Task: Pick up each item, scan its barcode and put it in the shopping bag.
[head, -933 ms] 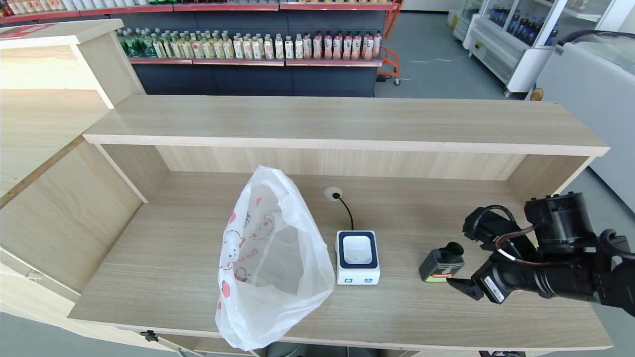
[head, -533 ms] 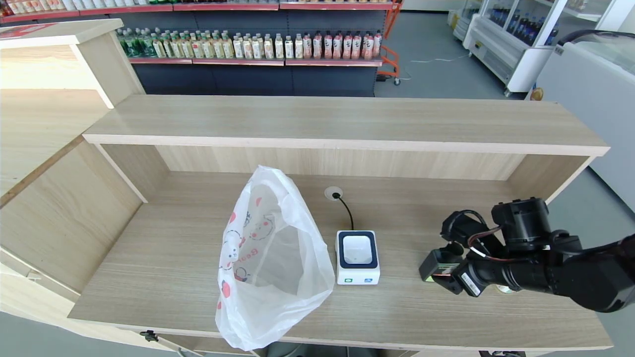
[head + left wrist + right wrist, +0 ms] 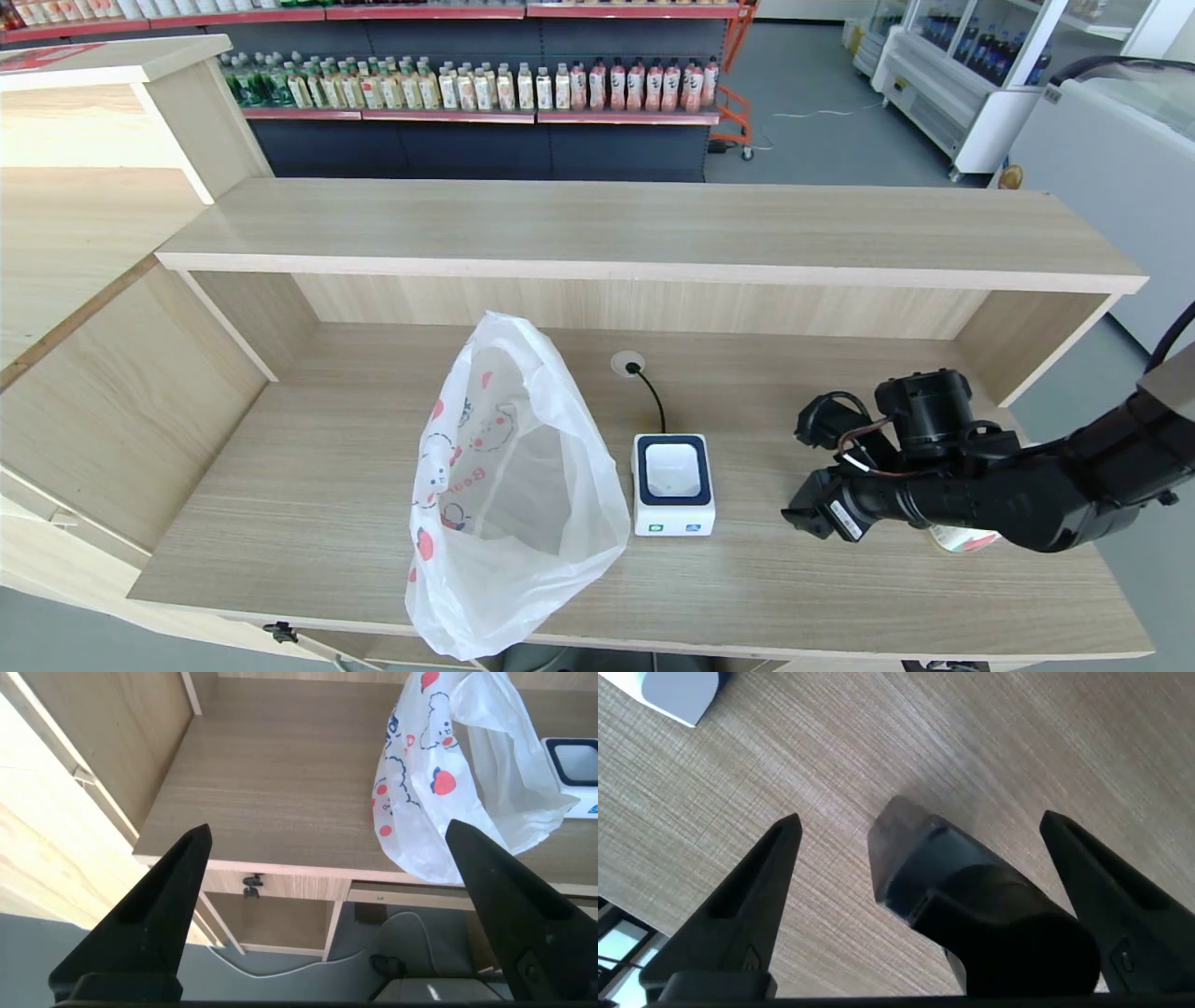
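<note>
Dark grey bottle, black cap: first item for pick-up. It sits directly between the two fingers of the right gripper, one finger on each side and apart from it, with no contact visible. It seems to stand upright on the wooden counter, cap toward the wrist and body toward the fingertips, so its long axis runs roughly along the fingers rather than across them.

Right gripper: spread wide, empty, set low over the bottle. Judged step: close on the bottle's sides, then lift.

Scanner: white, dark-framed window, near on the right gripper's left. Shopping bag stands just past it, mouth open.

Round red-and-white item: behind this gripper, partly under the forearm.

Left gripper: spread wide, empty, off the counter's near edge, bag ahead of its fingertips, well apart from the bottle. The right arm is much the nearer.
</note>
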Available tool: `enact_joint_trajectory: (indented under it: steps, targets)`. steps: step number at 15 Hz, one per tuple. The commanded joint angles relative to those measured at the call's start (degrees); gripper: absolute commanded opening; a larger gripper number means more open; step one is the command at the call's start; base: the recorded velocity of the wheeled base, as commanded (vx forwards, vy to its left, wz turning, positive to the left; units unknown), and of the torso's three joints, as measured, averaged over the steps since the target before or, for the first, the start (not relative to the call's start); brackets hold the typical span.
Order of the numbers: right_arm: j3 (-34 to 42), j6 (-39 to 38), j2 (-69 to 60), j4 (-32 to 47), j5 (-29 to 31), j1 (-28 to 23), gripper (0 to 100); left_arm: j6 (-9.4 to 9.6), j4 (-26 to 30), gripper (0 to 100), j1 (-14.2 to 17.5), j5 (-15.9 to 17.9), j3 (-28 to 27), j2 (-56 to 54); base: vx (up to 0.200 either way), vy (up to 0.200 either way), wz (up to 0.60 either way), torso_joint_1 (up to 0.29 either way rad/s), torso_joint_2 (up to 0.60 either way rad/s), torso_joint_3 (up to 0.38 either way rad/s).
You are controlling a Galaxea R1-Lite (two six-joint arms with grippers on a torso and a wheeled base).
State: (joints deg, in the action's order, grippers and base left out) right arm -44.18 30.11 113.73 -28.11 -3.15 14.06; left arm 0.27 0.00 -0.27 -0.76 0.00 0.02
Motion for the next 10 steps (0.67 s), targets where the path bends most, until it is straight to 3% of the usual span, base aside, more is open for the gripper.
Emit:
enact_joint_trajectory:
  steps: [1,5,6,10]
  targets:
    - [-0.56,0.04,1.23,-0.01,-0.81,0.18,100,0.00,0.00,100,0.00,-0.04,0.00,-0.02,0.000,0.000,0.00,0.000,0.00,0.000]
    - [-0.38,-0.14,2.38,-2.12,-1.16,0.01,100,0.00,0.00,100,0.00,-0.04,0.00,-0.02,0.000,0.000,0.00,0.000,0.00,0.000]
    - [-0.38,-0.23,2.38,-2.12,-1.16,-0.08,0,0.00,0.00,100,0.00,-0.04,0.00,-0.02,0.000,0.000,0.00,0.000,0.00,0.000]
    - [-0.47,-3.13,1.94,-2.21,-1.95,0.45,0,0.00,0.00,100,0.00,-0.04,0.00,-0.02,0.000,0.000,0.00,0.000,0.00,0.000]
